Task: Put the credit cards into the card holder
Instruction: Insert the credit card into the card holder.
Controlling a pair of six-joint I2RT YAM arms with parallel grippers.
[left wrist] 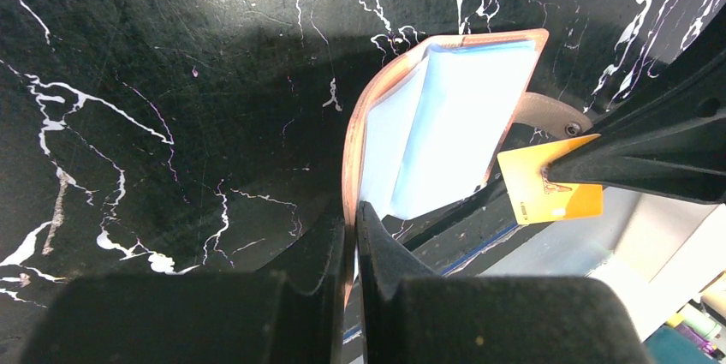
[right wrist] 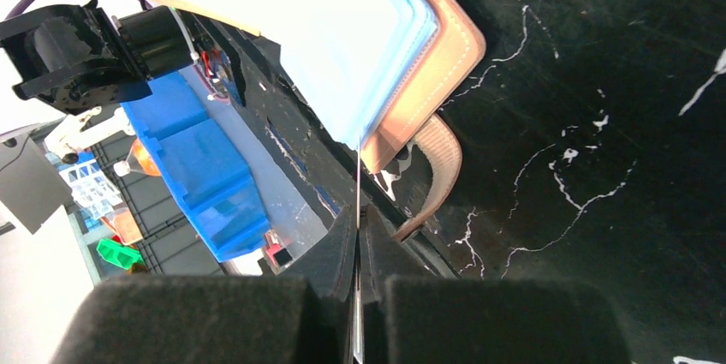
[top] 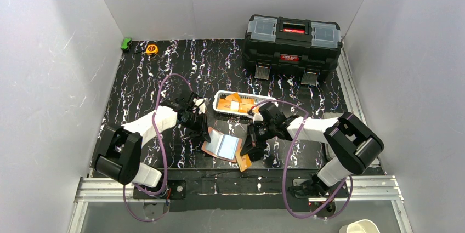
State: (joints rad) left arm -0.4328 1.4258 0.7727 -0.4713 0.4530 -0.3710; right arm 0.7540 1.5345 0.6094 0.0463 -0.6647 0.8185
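Our left pincer [left wrist: 352,240] is clamped on the edge of the card holder [left wrist: 353,146]. Our right pincer [right wrist: 358,235] pinches an orange card [left wrist: 548,193].

Top cam sits high up behind the arm bases [top: 148,177], looking down on the whole table [top: 164,68]. Both wrist cams hang super close over the near edge, staring down past their own fingers [left wrist: 312,265] [right wrist: 330,253] from opposite sides; all three catch the card holder [top: 209,146] [left wrist: 351,158] [right wrist: 437,64]
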